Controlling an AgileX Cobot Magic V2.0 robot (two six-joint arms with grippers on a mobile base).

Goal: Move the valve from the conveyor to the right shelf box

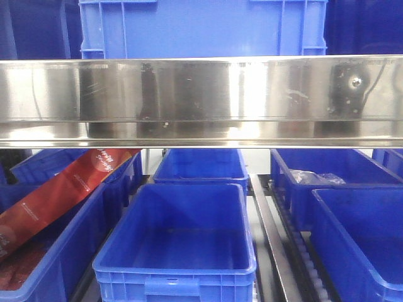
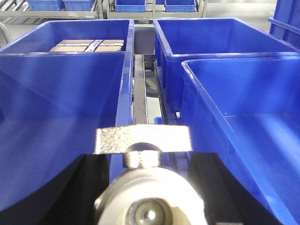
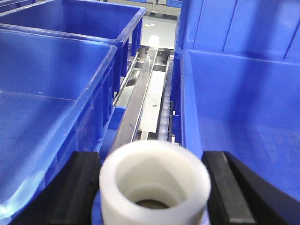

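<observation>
In the left wrist view my left gripper (image 2: pixel 151 164) is shut on a valve (image 2: pixel 144 139) with a white body and a rough metal T-handle. It hovers over the gap between two blue shelf boxes, one to the left (image 2: pixel 61 108) and one to the right (image 2: pixel 253 122). The right wrist view shows my right gripper (image 3: pixel 152 161) shut on a white valve (image 3: pixel 154 180) whose round open end faces the camera. This one hangs above the roller rail (image 3: pixel 140 103), with a blue box (image 3: pixel 239 122) close on the right. The conveyor is out of view. Neither gripper appears in the front view.
A shiny steel shelf beam (image 1: pixel 201 94) crosses the front view, with a blue box (image 1: pixel 201 28) above it. Below stand several blue boxes: a middle one (image 1: pixel 176 267), a right one (image 1: pixel 371 220), and a left one holding red plastic packets. A far box holds cardboard cartons (image 2: pixel 86 45).
</observation>
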